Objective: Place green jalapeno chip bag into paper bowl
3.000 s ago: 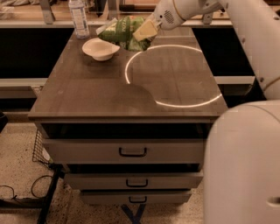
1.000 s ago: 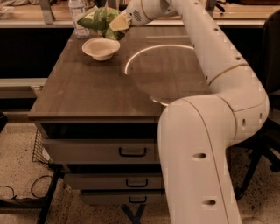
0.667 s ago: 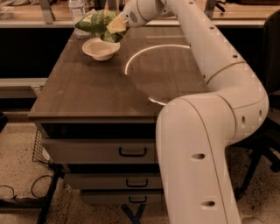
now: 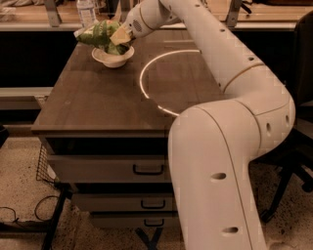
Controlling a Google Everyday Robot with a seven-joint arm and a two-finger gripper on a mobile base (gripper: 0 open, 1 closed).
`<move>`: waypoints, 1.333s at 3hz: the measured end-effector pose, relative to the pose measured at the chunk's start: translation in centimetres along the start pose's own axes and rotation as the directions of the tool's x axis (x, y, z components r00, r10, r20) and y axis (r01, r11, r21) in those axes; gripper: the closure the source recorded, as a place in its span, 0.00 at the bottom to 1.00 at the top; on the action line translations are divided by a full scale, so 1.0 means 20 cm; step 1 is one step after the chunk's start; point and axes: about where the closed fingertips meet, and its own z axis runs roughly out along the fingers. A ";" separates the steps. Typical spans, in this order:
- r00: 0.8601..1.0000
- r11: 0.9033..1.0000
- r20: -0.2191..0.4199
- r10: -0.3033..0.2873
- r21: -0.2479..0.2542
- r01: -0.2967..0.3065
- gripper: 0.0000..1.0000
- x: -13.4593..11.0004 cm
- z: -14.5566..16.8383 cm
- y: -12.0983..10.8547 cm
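The green jalapeno chip bag (image 4: pixel 99 34) is held at its right end by my gripper (image 4: pixel 120 39), which is shut on it. The bag hangs directly over the paper bowl (image 4: pixel 112 59), its lower right part dipping into the bowl and its left end sticking out past the rim, up and to the left. The off-white bowl sits at the far left of the dark wooden tabletop (image 4: pixel 98 97). My white arm reaches from the lower right across the table to the bowl.
A clear plastic water bottle (image 4: pixel 86 10) stands behind the bowl at the table's back edge. A bright ring of light (image 4: pixel 161 78) lies on the tabletop to the right of the bowl. Drawers (image 4: pixel 146 168) are below the front edge.
My gripper has carried the chip bag leftward and down, from behind and to the right of the bowl to directly over it, with the bag's lower end now in the bowl.
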 end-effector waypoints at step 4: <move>0.999 1.000 -0.044 -0.001 0.012 0.002 0.63 0.05 0.09 -0.03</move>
